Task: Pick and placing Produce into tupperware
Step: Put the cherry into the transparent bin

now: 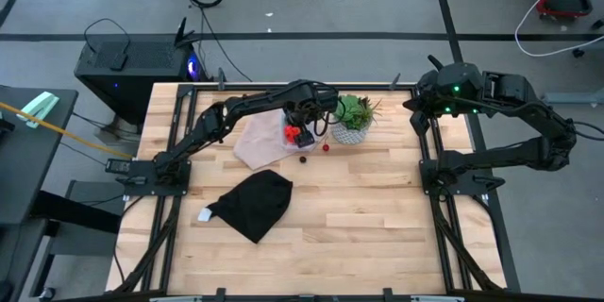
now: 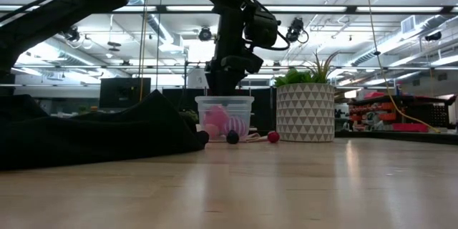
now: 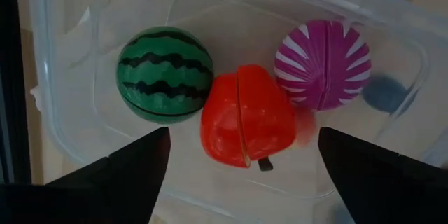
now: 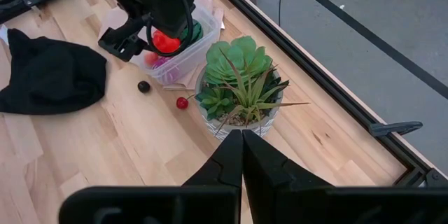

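Observation:
The clear tupperware point(image 3: 84, 56) stands on a pale pinkish sheet point(image 1: 257, 142) at the table's far middle. Inside it lie a green striped ball point(image 3: 164, 75), a red-orange piece point(image 3: 246, 115) and a magenta striped piece point(image 3: 323, 64). My left gripper point(image 3: 243, 134) hovers over the tub, pointing down. It is open, its fingers standing wide on either side of the red-orange piece without touching it. A dark ball point(image 4: 143, 86) and a small red ball point(image 4: 183, 102) sit on the wood beside the tub. My right gripper point(image 4: 242, 136) is shut and waits high beyond the plant, at the far right.
A green succulent in a white patterned pot point(image 1: 352, 120) stands right of the tub, close to it. A crumpled black cloth point(image 1: 255, 203) lies nearer the table's front, with a small white scrap point(image 1: 204, 214) by it. Bare wood stretches across the right half.

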Action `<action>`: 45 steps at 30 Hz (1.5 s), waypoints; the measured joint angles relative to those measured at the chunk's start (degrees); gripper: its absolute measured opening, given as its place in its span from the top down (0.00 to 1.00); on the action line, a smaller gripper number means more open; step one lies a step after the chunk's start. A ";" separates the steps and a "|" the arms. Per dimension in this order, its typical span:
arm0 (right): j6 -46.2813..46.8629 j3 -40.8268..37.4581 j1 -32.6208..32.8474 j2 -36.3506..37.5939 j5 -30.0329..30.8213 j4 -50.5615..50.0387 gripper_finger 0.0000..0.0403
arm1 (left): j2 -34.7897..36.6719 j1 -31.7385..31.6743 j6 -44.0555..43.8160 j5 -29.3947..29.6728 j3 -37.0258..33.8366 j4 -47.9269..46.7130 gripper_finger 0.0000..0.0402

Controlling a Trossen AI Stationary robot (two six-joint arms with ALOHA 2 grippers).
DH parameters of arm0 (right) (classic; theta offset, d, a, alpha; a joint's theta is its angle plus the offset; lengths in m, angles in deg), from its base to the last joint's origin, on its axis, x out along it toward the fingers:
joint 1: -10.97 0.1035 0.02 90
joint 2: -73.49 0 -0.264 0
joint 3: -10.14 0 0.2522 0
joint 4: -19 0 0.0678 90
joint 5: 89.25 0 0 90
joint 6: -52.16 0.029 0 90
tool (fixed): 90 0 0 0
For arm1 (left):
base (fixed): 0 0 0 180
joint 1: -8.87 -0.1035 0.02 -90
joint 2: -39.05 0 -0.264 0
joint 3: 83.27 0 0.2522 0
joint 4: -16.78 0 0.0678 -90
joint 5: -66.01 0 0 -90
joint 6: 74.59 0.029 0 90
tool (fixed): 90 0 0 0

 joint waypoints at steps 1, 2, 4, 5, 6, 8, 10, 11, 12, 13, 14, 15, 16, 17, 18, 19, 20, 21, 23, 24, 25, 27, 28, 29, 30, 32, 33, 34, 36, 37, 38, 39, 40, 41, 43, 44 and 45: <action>-0.01 0.00 0.01 0.00 0.00 0.00 0.96 | 0.20 0.02 0.00 -0.02 0.00 -0.35 0.08; -0.06 0.00 0.01 0.00 0.00 0.00 0.96 | 0.39 0.04 0.00 0.00 0.00 -0.53 0.08; -0.31 0.00 0.01 0.00 0.00 0.00 0.96 | 1.15 0.01 -0.04 0.03 0.63 -1.37 0.09; -0.41 0.00 -0.01 0.00 0.00 0.00 0.96 | 1.61 -0.01 -0.03 0.28 1.08 -1.82 0.09; -0.42 0.00 0.00 0.00 0.00 0.00 0.96 | 2.06 -0.02 -0.02 0.69 1.55 -1.92 0.09; -0.49 0.00 0.01 -0.02 0.00 0.00 0.96 | 3.15 -0.02 -0.03 2.17 2.45 -1.77 0.09; -0.55 0.00 -0.01 0.00 0.00 0.00 0.96 | 5.26 -0.14 -0.31 3.41 2.10 -0.40 0.09; -0.55 0.00 0.00 -0.01 0.00 0.00 0.96 | 6.35 -0.22 -0.84 3.84 2.13 0.07 0.09; -0.55 0.00 0.00 0.00 0.00 0.00 0.96 | 7.33 -0.40 -1.63 3.89 2.32 0.86 0.09; -0.55 0.00 0.01 -0.02 0.00 -0.02 0.96 | 8.21 -0.49 -2.41 3.91 2.48 1.96 0.09; -0.55 0.00 0.00 0.00 0.00 -0.01 0.96 | 9.26 -0.50 -3.21 3.93 2.45 3.39 0.09; -0.55 0.00 -0.01 0.00 0.00 -0.01 0.96 | 10.11 -0.50 -4.01 3.89 2.45 4.65 0.09; -0.55 0.00 -0.01 0.00 -0.01 -0.01 0.96 | 11.13 -0.48 -5.19 3.97 2.45 6.22 0.09; -0.55 0.00 -0.01 0.00 0.00 -0.02 0.96 | 12.14 -0.46 -6.36 3.93 2.45 7.80 0.09; -0.55 0.00 0.01 0.00 0.00 0.00 0.96 | 13.19 -0.41 -7.34 3.93 2.45 9.22 0.09; -0.55 0.00 0.00 -0.01 0.00 -0.01 0.96 | 14.21 -0.27 -8.57 3.93 2.45 10.95 0.09; -0.55 0.00 -0.01 0.00 0.00 -0.02 0.96 | 15.10 -0.09 -9.78 3.96 2.45 12.69 0.09; -0.55 0.00 0.01 -0.02 0.00 -0.02 0.96 | 15.81 0.15 -10.97 3.95 2.45 14.10 0.09; -0.55 0.00 0.01 0.00 0.00 0.00 0.96 | 16.94 1.08 -13.33 3.97 2.45 17.30 0.09; -0.55 0.00 0.00 -0.01 0.00 -0.02 0.96 | 17.42 1.75 -14.35 4.04 2.43 19.12 0.09; -0.55 0.00 0.01 0.00 0.00 -0.02 0.96 | 17.74 2.60 -14.67 4.25 2.43 21.06 0.09; -0.56 0.00 0.01 0.00 0.00 -0.02 0.96 | 17.99 4.91 -15.70 5.46 2.45 25.64 0.10; -0.56 0.00 0.00 -0.01 0.00 -0.02 0.96 | 17.96 6.23 -15.94 6.21 2.45 27.92 0.10; -0.55 0.00 -0.01 0.00 0.00 0.00 0.96 | 17.85 7.53 -16.01 7.24 2.41 30.08 0.10; -0.56 0.00 -0.01 -0.02 0.00 -0.01 0.96 | 17.78 8.83 -16.09 8.57 2.33 32.77 0.10; -0.57 0.00 0.00 0.00 0.00 -0.01 0.96 | 17.69 11.54 -16.87 11.49 1.45 40.09 0.11; -0.56 0.00 0.00 0.00 0.00 -0.02 0.96 | 17.66 12.84 -17.43 12.72 0.92 43.81 0.11; -0.57 0.00 -0.01 -0.02 0.00 -0.02 0.96 | 17.55 14.08 -17.94 13.59 0.45 46.71 0.11; -0.55 0.00 0.00 0.00 0.00 -0.04 0.96 | 17.32 16.31 -18.73 14.82 0.09 51.85 0.11; -0.57 0.00 -0.01 0.00 0.00 -0.08 0.96 | 17.26 17.39 -19.07 15.47 0.09 53.60 0.11; -0.57 0.00 0.01 -0.01 0.00 -0.17 0.96 | 17.19 18.38 -19.88 16.42 0.09 55.69 0.11; -0.57 0.00 -0.01 0.00 0.00 -0.28 0.96 | 17.17 19.26 -21.03 17.35 0.11 57.65 0.11; -0.66 0.00 0.00 -0.01 0.00 -0.35 0.96 | 17.10 20.19 -22.09 18.28 0.11 59.20 0.11; -0.87 0.00 0.00 -0.01 0.00 -0.39 0.96 | 16.97 21.10 -22.83 19.21 0.11 61.37 0.11; -1.34 0.00 0.01 0.00 0.00 -0.39 0.96 | 16.86 22.78 -23.17 21.23 0.09 66.30 0.11; -1.54 0.00 -0.01 -0.02 0.00 -0.39 0.96 | 16.86 23.57 -23.23 22.36 0.09 69.56 0.11; -1.78 0.00 0.00 -0.01 0.00 -0.39 0.96 | 16.89 24.12 -23.57 23.04 0.09 72.63 0.11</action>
